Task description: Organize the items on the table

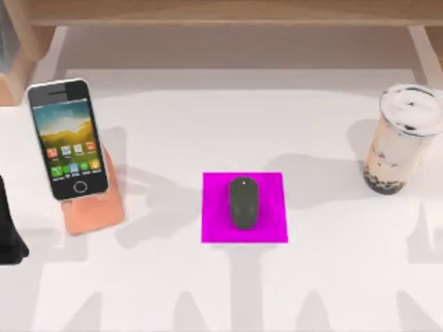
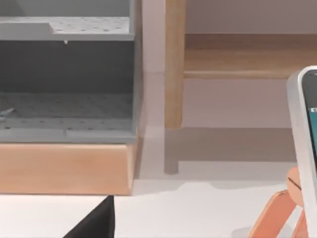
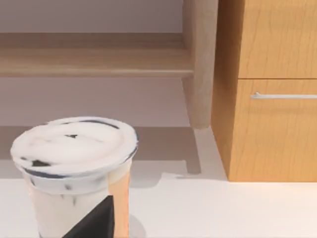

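Looking down from the top view, the broad white table (image 1: pixel 332 290) carries three items well apart. The white-edged smartphone with a colourful screen (image 1: pixel 68 138) leans tilted on an orange wedge-shaped phone stand (image 1: pixel 97 207) at the table's left side. The dark grey oval computer mouse (image 1: pixel 243 202) lies on a flat magenta square pad (image 1: pixel 244 207) near the middle. The clear bubble-tea cup with dark pearls (image 1: pixel 401 138) stands upright at the right side, its pale lid on top. A light wooden shelf frame (image 1: pixel 228 12) runs along the far edge. A dark part of the left arm (image 1: pixel 8 228) sits at the left edge, just beside the stand; whether the left claw is apart or together cannot be told.

In the left wrist view, the smartphone's white edge (image 2: pixel 301 144) shows with the orange stand (image 2: pixel 277 213) under it. Farther off stand a wooden post (image 2: pixel 174 64) of the shelf frame and a grey shelved box on a wooden base (image 2: pixel 67 99). A dark wedge (image 2: pixel 96 223) of the left claw pokes in over the table.

In the right wrist view, the bubble-tea cup (image 3: pixel 74 168) stands close, its foamy lid level. A dark wedge (image 3: pixel 96 220) of the right claw lies in front of the cup; whether it is apart, together or touching the cup cannot be told. Beyond is a wooden drawer cabinet with a metal handle (image 3: pixel 275 94).
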{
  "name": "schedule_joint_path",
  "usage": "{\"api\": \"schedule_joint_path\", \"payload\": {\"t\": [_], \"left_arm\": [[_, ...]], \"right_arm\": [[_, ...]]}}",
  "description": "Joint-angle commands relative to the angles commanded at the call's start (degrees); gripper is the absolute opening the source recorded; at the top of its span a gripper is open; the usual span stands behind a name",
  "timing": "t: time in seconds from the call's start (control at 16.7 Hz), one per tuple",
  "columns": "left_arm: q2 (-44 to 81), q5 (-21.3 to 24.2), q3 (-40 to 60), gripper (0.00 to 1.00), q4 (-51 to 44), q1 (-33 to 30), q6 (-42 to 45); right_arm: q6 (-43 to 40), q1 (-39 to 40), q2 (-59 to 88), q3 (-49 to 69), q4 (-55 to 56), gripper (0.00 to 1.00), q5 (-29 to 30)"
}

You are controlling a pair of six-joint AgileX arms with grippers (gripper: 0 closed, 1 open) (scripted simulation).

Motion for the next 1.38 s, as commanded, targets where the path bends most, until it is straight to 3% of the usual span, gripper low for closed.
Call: {"api": "schedule_joint_path", "payload": {"t": [0.18, 0.48, 0.96, 1.38], "left_arm": [[0.0, 0.0, 0.0, 1.00, 0.0, 0.0, 0.0], [0.0, 0.0, 0.0, 1.00, 0.0, 0.0, 0.0], [0.0, 0.0, 0.0, 1.00, 0.0, 0.0, 0.0], [0.0, 0.0, 0.0, 1.00, 0.0, 0.0, 0.0]], "right_arm": [[0.2, 0.8, 1.7, -0.7, 1.7, 1.00, 1.4], [1.6, 7.1, 16.7, -4.4, 16.1, 1.00, 10.7], [3.4, 20.1, 64.5, -4.3, 58.2, 1.00, 26.3], [3.4, 25.3, 98.0, 5.6, 81.9, 1.00, 28.6]]}}
